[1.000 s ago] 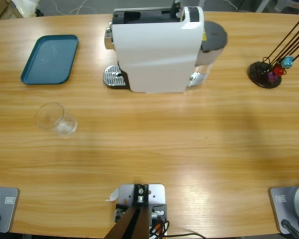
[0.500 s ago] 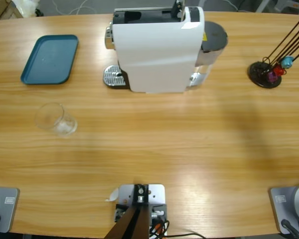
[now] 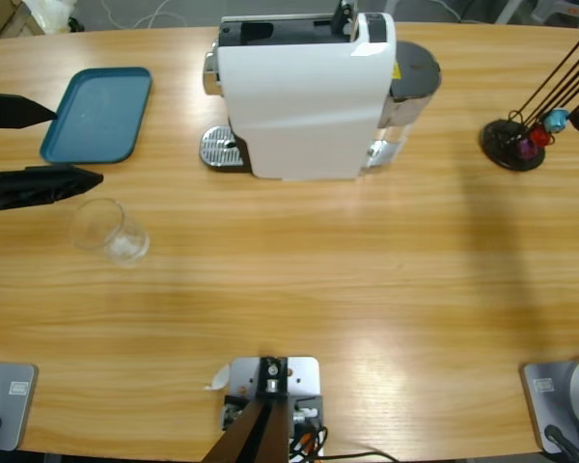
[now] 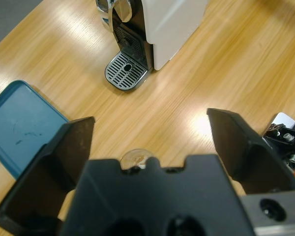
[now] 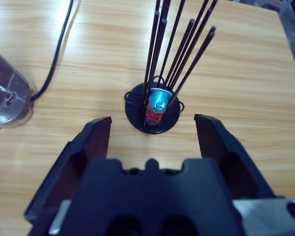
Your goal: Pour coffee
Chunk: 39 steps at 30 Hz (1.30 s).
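Left gripper [image 3: 72,145] gaping wide, empty, entering from table's left edge. No coffee visible yet; clear tumbler [image 3: 108,231] empty, upright, just beside lower jaw, well apart from coffee machine [image 3: 304,92] drip grate [image 4: 127,71]. Right gripper [image 5: 152,125] open, empty, facing capsule rack [image 5: 156,110], farther off.

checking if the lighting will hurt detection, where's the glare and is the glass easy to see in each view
High view: soft glare streaks on the table; the empty glass is faint and see-through against the wood. Left wrist view: bright glare patches on the table near the coffee machine, and the gripper body hides most of the glass. Right wrist view: even light on the capsule holder.
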Motion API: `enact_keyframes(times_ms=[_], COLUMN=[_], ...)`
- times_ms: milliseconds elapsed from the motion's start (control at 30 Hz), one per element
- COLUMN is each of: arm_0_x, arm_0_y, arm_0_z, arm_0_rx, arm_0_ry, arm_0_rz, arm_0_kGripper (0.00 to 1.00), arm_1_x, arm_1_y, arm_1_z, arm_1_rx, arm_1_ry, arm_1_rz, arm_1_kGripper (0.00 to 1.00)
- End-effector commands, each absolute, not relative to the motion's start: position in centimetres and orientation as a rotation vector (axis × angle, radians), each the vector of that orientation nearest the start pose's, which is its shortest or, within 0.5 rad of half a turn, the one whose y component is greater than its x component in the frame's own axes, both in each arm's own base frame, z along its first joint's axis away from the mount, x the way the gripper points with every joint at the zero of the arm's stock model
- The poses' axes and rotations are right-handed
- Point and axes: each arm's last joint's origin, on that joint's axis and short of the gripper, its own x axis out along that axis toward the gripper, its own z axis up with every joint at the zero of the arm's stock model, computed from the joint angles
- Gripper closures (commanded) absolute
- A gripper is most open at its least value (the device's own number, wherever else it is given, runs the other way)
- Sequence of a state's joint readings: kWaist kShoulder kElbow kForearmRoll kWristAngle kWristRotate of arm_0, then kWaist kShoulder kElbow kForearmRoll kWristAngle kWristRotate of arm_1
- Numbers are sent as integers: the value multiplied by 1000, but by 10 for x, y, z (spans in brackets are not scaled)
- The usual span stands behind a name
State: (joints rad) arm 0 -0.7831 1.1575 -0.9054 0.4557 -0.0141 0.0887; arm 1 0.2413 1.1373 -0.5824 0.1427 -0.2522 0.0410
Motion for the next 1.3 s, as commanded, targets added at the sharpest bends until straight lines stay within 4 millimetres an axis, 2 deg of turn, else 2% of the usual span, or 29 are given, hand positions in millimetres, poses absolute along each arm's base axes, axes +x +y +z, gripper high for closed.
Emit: enact_keyframes(times_ms=[33, 267, 367, 400, 433, 467, 633, 667, 700, 1033, 1100, 1300], arm_0_x=[122, 127, 129, 131, 133, 134, 139, 139, 139, 139, 139, 140], arm_0_y=[-123, -128, -130, -131, -134, -135, -140, -140, -140, -141, -140, -141], arm_0_z=[344, 340, 344, 347, 350, 352, 354, 354, 353, 353, 353, 353], arm_0_rx=[368, 378, 358, 351, 346, 344, 337, 337, 337, 335, 334, 334], arm_0_ry=[640, 665, 654, 647, 641, 638, 636, 637, 639, 645, 644, 646], arm_0_rz=[-780, -778, -773, -773, -773, -773, -773, -773, -773, -772, -772, -773], arm_0_kGripper=[13, 13, 13, 13, 13, 13, 13, 13, 13, 13, 13, 13], arm_1_x=[185, 191, 194, 195, 196, 197, 200, 200, 200, 203, 203, 206], arm_1_y=[26, 21, 18, 18, 17, 17, 14, 14, 14, 13, 13, 11], arm_1_z=[235, 225, 221, 220, 219, 217, 216, 215, 216, 211, 211, 213], arm_1_rx=[-92, -84, -73, -68, -67, -67, -60, -62, -64, -78, -82, -75], arm_1_ry=[754, 775, 770, 765, 766, 772, 764, 766, 765, 788, 788, 758], arm_1_rz=[-1, -36, -46, -43, -43, -45, -51, -51, -50, -49, -47, -56], arm_1_kGripper=[367, 368, 373, 387, 468, 498, 501, 534, 618, 629, 782, 775])
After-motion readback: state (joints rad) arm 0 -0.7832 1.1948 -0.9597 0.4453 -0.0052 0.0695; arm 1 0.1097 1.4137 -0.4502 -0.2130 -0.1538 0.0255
